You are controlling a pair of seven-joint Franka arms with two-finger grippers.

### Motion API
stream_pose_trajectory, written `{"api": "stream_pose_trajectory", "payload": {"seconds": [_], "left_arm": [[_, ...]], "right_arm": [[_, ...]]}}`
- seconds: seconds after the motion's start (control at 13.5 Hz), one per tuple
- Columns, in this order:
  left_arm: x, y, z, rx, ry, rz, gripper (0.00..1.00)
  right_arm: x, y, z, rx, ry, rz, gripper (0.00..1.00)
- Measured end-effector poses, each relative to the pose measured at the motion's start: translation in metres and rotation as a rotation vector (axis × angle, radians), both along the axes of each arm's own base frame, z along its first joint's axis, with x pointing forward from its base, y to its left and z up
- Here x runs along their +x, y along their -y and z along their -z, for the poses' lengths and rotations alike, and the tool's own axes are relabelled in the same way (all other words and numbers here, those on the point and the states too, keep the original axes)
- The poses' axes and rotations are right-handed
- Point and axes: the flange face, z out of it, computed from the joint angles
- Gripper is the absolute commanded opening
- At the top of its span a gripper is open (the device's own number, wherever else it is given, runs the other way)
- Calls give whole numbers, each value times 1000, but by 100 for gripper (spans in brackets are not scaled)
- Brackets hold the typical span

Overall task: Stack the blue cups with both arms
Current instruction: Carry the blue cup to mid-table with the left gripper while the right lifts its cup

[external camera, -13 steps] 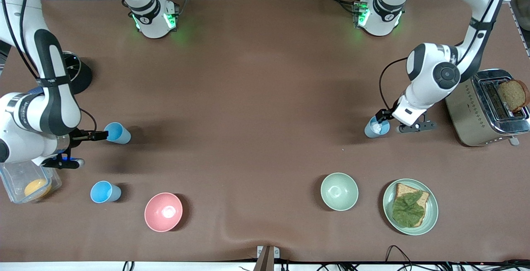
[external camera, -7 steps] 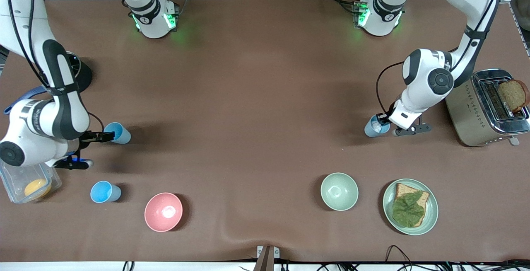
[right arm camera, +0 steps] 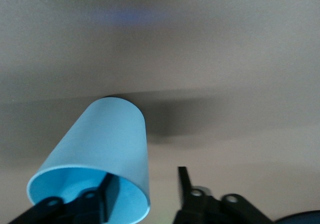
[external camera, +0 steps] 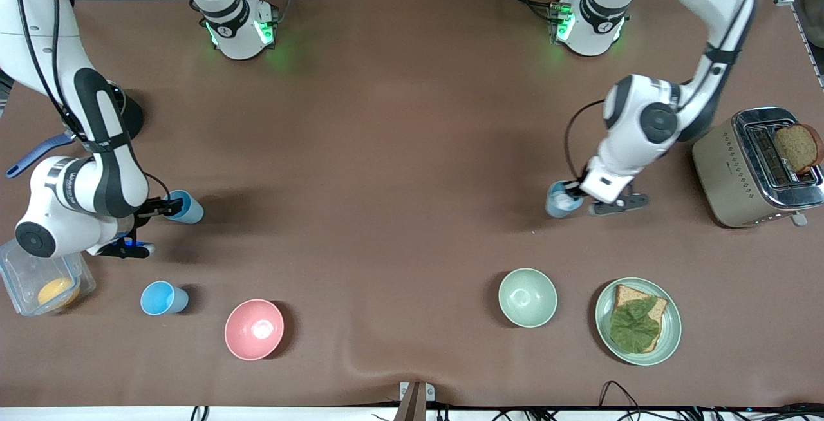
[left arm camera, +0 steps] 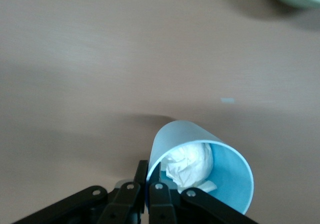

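A grey-blue cup [external camera: 560, 202] with crumpled white paper inside hangs from my left gripper [external camera: 575, 191], which is shut on its rim; the left wrist view shows the fingers [left arm camera: 141, 176] pinching the cup wall [left arm camera: 200, 156]. A sky-blue cup [external camera: 185, 208] stands toward the right arm's end. My right gripper [external camera: 168, 207] is open at its rim. In the right wrist view one finger [right arm camera: 108, 191] is inside this cup [right arm camera: 102, 149] and the other is outside, apart from the wall. A second sky-blue cup [external camera: 161, 298] stands nearer the front camera.
A pink bowl [external camera: 253, 329] and a pale green bowl [external camera: 527, 297] stand near the front edge. A green plate [external camera: 671, 337] holds bread and lettuce. A toaster [external camera: 734, 173] stands by the left arm. A clear container [external camera: 26, 276] sits by the right arm.
My left gripper has carried the grey-blue cup toward the table's middle, away from the toaster. My right arm has shifted slightly at the sky-blue cup, which stays in place.
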Motion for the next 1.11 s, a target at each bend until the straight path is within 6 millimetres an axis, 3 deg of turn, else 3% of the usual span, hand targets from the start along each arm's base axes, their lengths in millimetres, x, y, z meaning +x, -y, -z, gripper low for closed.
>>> {"api": "stream_pose_trajectory", "payload": {"seconds": [0.3, 0.45, 0.67, 0.82, 0.97, 1.04, 1.11], "left_arm": [[-31, 163, -3, -75, -5, -94, 0], [-42, 223, 5, -113, -22, -142, 0], [-61, 288, 34, -126, -52, -177, 0], [-69, 309, 37, -106, -28, -173, 0], [-80, 328, 36, -100, -9, -178, 0], [-85, 336, 37, -103, -6, -185, 4], [-89, 342, 37, -106, -5, -192, 52]], "right_arm": [[-1, -3, 1, 3, -4, -3, 0], [0, -4, -1, 3, -1, -5, 0], [-1, -8, -19, 7, -10, -10, 0], [1, -22, -49, 20, -5, -24, 0], [1, -53, -83, 63, -3, 16, 0], [0, -72, -99, 95, -8, 56, 0], [-1, -92, -112, 119, -12, 96, 0]]}}
